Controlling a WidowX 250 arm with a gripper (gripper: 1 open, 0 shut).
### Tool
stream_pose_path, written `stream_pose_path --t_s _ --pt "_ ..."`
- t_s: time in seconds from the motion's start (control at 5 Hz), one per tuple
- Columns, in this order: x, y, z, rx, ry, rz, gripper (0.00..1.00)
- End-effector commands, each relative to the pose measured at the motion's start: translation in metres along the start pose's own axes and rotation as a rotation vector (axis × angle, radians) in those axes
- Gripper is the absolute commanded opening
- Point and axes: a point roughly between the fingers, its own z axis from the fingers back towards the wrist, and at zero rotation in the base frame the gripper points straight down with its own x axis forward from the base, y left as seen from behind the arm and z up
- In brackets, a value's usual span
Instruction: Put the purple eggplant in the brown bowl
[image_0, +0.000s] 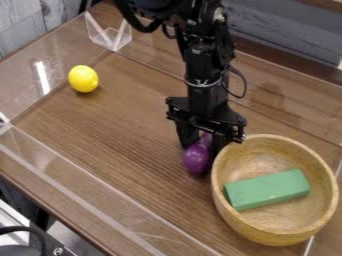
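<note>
Purple eggplant (197, 158) lies on the wooden counter (107, 130), just beside the brown bowl (279, 150), on the side of the bowl that faces the long left edge of the counter. One rounded, glossy end of the eggplant shows, pointing toward the near edge; the rest runs up under the black robot arm (203, 50), which reaches down from the far edge of the counter. The fingers (197, 138) are closed in on the eggplant's upper end and seem to be pinching it, though the dark parts of the arm hide much of the contact, so the exact grip is hard to make out. The eggplant is outside the bowl, close to its rim, and whether the two touch I cannot tell.

The bowl, round, shallow and light tan with a thick rim, sits toward the near right corner of the counter. Inside it lies a green rectangular block (266, 189), tilted slightly, with one end higher in view than the other. A yellow lemon (83, 79) rests near the left edge, well apart from the arm and the bowl. Toward the far left corner stands a small clear, see-through object (110, 32) with slanting sides.
</note>
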Motion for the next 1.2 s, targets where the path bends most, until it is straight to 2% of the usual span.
stream_pose_path --t_s 0.0,0.6,1.0 --pt "0.0057 0.0003 -0.0014 -0.009 -0.023 0.002 0.00" --pt "0.0107 0.0003 -0.0081 -0.031 -0.029 0.023 0.00" --pt "0.0118 -0.0010 -0.0089 -0.035 -0.021 0.039 0.00"
